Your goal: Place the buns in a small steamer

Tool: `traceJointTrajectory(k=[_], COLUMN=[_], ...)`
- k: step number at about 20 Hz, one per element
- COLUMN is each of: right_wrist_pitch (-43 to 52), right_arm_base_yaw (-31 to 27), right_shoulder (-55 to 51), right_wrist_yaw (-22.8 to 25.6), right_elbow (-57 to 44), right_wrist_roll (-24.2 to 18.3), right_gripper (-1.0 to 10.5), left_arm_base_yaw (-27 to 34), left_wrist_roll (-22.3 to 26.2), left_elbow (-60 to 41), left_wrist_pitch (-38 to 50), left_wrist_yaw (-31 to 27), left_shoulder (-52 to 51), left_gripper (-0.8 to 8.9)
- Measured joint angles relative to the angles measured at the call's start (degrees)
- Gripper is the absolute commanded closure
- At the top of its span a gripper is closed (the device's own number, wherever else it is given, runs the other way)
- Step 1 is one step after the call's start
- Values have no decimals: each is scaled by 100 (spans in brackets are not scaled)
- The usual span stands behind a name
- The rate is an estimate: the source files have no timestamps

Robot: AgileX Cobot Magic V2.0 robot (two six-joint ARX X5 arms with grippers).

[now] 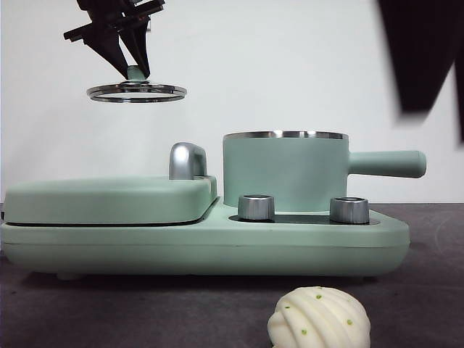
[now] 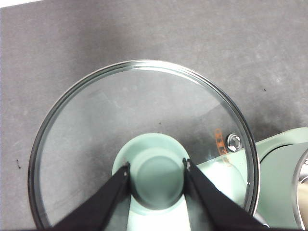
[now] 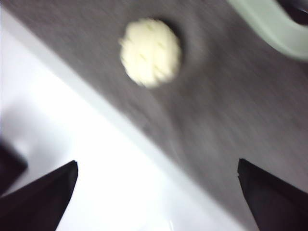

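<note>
Left pincer [image 2: 156,168] grips lid [image 2: 144,144] (knob) above cooker [image 1: 203,232].

Left gripper [image 1: 134,69] hangs up high, jaws pinched on the lid knob [image 2: 158,178]. Right gripper [image 3: 156,192] is raised too, jaws spread wide, holding nothing, its view blurry.

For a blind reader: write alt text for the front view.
A black gripper holds a glass lid high above a mint-green cooker. The open pot stands on it, and a ridged white bun lies in front.
</note>
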Motion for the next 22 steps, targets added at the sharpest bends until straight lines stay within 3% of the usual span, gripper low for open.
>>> traceJointTrajectory(k=[4, 7, 11, 15, 19, 22], right_wrist_pitch=[1843, 2546, 3060, 3324, 3322, 3333], right_arm_base_yaw=[345, 332, 264, 236, 225, 190], right_shoulder=[72, 321, 809, 1161, 1191, 1191], right_wrist_yaw=[-2, 2, 39, 214, 435, 452], right_elbow=[-938, -1370, -1449, -1449, -1449, -1449], right_wrist_roll=[269, 365, 382, 387, 398, 396], right_gripper=[420, 420, 436, 537, 743, 750], left_arm_base_yaw=[-26, -46, -70, -68, -70, -70], left_wrist_roll=[-2, 0, -2, -2, 0, -2], left_elbow=[0, 0, 0, 0, 0, 0], left_wrist_pitch=[0, 0, 0, 0, 0, 0], left_wrist_yaw=[2, 2, 2, 2, 2, 2], left_shoulder=[0, 0, 0, 0, 0, 0], left_gripper=[796, 796, 796, 796, 796, 796])
